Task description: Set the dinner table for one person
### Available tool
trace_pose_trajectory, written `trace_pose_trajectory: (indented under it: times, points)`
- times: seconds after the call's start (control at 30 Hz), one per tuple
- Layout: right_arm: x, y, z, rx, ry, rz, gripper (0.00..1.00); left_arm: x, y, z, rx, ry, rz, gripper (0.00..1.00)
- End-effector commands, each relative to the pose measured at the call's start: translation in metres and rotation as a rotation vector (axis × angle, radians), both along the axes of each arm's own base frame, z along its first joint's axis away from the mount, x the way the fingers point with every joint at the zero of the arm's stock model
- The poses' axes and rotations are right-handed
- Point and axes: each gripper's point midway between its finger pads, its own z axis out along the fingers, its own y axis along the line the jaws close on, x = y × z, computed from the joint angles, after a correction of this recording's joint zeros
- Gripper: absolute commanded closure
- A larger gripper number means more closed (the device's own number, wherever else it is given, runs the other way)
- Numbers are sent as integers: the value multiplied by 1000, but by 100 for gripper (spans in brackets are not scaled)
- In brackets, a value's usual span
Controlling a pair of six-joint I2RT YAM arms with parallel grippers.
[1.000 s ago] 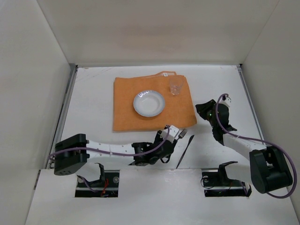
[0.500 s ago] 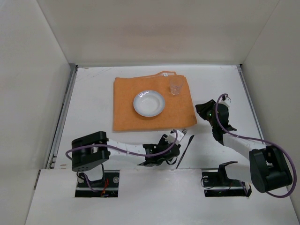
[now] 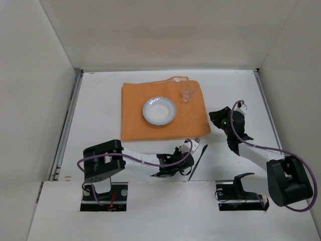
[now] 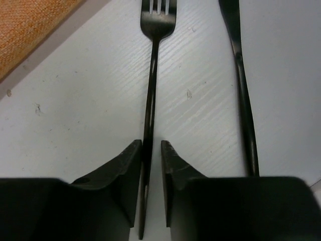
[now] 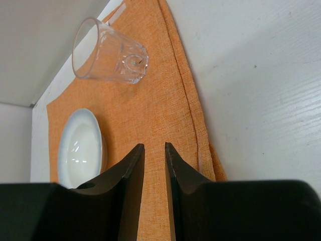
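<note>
A dark fork (image 3: 196,142) lies on the white dinner table (image 3: 100,100) just off the near right corner of the orange cloth (image 3: 135,110). My left gripper (image 3: 185,150) is low over the table. In the left wrist view its jaws (image 4: 151,145) stand narrowly around the end of the fork's handle (image 4: 149,100), which lies against the left finger. The tines point away from me. A dark knife (image 3: 198,161) lies to the right of the fork, also in the left wrist view (image 4: 246,115). My right gripper (image 3: 214,117) is slightly open and empty above the cloth's right edge (image 5: 160,100).
A white plate (image 3: 159,110) sits mid-cloth and a clear glass (image 3: 188,93) stands at the cloth's far right corner; the right wrist view shows both, plate (image 5: 80,150) and glass (image 5: 110,50). White walls close three sides. Metal rails run along the table's side edges.
My left arm's shoulder and elbow have swung to the right and the wrist has sunk lower toward the table. The fork's tines stay about where they were. The right arm has not moved.
</note>
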Motion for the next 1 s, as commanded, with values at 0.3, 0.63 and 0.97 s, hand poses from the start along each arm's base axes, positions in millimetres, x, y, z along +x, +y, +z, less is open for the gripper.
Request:
trace_pose_trajectory:
  times: [0.3,0.63,0.97]
  points:
    - [5,-1,18,5,-67,-7,64,-33,23,23,-48,39,-44,93]
    - [7,-1,14,3,-57,-10,63,18,106,118,-251,-95,213,93]
    - [9,1,11,6,-47,-5,63,149,223,132,-312,-127,670,92]
